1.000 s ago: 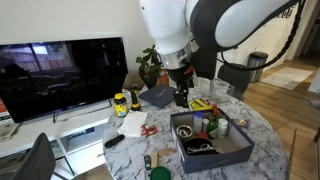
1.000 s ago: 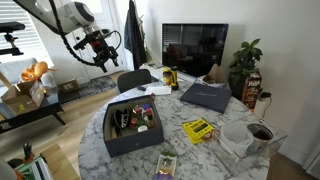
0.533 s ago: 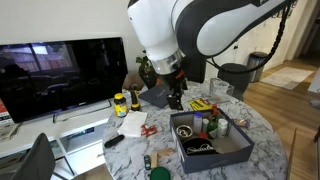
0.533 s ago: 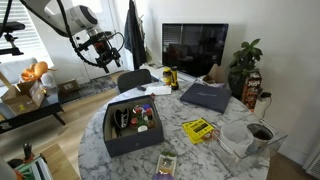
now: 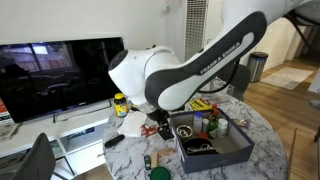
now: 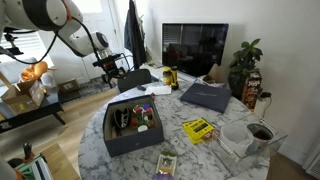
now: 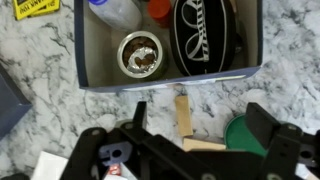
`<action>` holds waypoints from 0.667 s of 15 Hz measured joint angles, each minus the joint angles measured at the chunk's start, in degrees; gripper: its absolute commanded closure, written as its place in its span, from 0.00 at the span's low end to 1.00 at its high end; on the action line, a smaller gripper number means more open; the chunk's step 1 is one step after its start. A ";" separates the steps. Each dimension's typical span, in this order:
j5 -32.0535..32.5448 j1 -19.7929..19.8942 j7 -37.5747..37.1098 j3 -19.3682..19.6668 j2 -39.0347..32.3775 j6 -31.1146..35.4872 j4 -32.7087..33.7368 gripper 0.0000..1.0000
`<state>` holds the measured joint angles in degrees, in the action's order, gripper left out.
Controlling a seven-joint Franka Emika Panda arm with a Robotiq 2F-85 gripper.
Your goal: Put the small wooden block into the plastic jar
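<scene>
**Exterior view, TV side.** 1 arm, bent over the marble table (image 5: 258,125). The gripper (image 5: 160,128) hangs well above the tabletop, beside 1 grey box (image 5: 215,150). Cannot tell the jaw state here, but the block shows on the marble. 1 yellow-lidded jar (image 5: 120,103) stands behind, near 1 TV (image 5: 60,75).

**Exterior view, across the table.** The gripper sits beyond the far side of the grey box. Also on the table: 1 yellow packet (image 6: 198,128), 1 dark folder (image 6: 205,95) and 1 clear plastic container (image 6: 238,135), all well apart from the gripper. The block cannot be made out.

**Wrist view.** The gripper is spread wide with nothing pinched; 2 fingers (image 7: 135,112) show. The small wooden block (image 7: 183,112) lies on the marble between them, just outside the box wall, touching neither. A pale wood piece (image 7: 208,144) meets its lower end; one piece or two, cannot tell. 1 green lid (image 7: 243,135) lies just beside. Inside the box: 1 round tin (image 7: 140,55), 1 black oval pouch (image 7: 205,35), 1 orange cap (image 7: 158,8), 1 white bottle (image 7: 115,10).
</scene>
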<state>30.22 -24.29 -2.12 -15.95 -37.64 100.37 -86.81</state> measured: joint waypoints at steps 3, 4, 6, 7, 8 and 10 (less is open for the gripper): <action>-0.29 -0.90 8.78 1.79 -9.57 -0.12 7.09 0.00; -0.48 -0.94 10.54 2.43 -12.04 -0.73 9.22 0.00; -0.67 -0.94 12.42 3.14 -15.16 -1.68 12.58 0.00; -0.73 -0.97 12.72 3.15 -15.70 -1.98 13.48 0.00; -0.79 -1.09 12.83 3.15 -15.80 -2.25 13.98 0.00; -0.96 -1.06 12.48 3.17 -15.79 -0.85 14.17 0.00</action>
<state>29.26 -25.35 10.36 -12.78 -53.43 99.52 -72.64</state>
